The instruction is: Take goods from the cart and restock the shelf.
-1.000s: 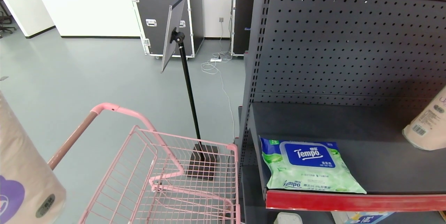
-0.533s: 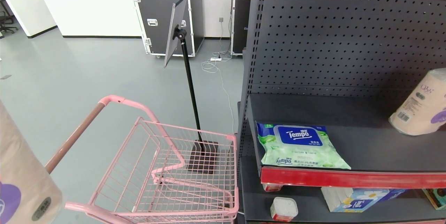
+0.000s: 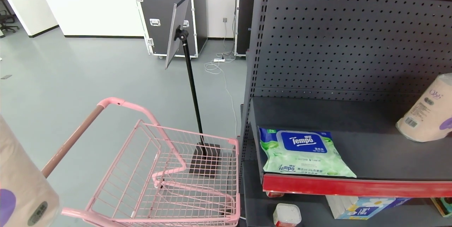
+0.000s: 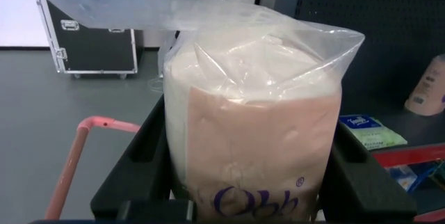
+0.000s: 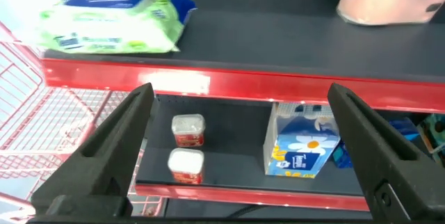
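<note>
Pink cart [image 3: 112, 101] sits lower left, shelf [image 3: 353, 186] on right. L claw [image 4: 250, 175] hugs a bagged toilet roll pack [image 4: 254, 113]; R claw [image 5: 243, 147] is spread wide, holding nothing.

The cart [image 3: 117, 102] is smooth, pink-coated metal wire. The shelf [image 3: 353, 43] is matt dark perforated sheet metal with a glossy red edge strip [image 3: 353, 186]. The roll pack [image 4: 257, 147] and wipes pack [image 3: 303, 153] are wrapped in glossy film, probably plastic.

— What sort of place is this?
— A mock shop: a grey pegboard shelf [image 3: 353, 121] with a red price rail [image 3: 353, 186] on the right, a pink cart [image 3: 120, 103] at lower left.
— Why mock?
— Black flight cases [image 3: 159, 1] stand at top centre, with loose cables [image 3: 212, 69] on the bare grey floor [image 3: 70, 78].
</note>
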### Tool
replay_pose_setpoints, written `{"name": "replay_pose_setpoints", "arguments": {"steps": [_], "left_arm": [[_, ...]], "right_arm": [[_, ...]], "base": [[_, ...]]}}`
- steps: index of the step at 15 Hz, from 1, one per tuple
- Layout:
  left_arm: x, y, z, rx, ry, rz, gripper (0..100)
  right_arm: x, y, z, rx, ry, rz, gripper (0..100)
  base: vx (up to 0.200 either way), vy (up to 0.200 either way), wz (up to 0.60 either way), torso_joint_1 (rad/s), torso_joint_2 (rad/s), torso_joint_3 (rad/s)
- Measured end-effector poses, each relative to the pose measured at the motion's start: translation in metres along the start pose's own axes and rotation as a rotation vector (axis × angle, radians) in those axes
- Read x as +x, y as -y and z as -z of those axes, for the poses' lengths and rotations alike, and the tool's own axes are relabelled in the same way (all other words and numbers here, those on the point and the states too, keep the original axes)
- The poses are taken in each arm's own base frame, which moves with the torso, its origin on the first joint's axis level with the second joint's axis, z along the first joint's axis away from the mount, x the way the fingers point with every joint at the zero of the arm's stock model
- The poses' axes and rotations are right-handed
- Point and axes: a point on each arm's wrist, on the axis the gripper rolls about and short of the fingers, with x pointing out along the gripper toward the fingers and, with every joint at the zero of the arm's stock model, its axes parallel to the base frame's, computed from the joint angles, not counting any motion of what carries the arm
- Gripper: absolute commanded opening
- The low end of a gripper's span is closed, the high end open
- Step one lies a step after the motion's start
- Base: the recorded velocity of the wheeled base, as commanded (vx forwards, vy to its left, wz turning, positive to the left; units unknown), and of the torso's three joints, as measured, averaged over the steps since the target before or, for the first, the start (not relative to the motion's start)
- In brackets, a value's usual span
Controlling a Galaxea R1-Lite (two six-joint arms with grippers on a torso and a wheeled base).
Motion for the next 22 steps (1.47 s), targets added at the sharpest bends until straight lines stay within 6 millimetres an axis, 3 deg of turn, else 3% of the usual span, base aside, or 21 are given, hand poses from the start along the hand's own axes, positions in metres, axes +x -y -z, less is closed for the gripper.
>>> {"name": "replay_pose_setpoints", "arguments": {"steps": [22], "left_arm": [[-0.0040, 0.0004, -0.0004, 0.003, 0.017, 0.004, 0]], "right_arm": [[0.0000, 0.0000, 0.0000, 0.001, 0.000, -0.001, 100]], "base": [[0.000, -0.200, 0.00, 0.001, 0.00, 0.003]]}}
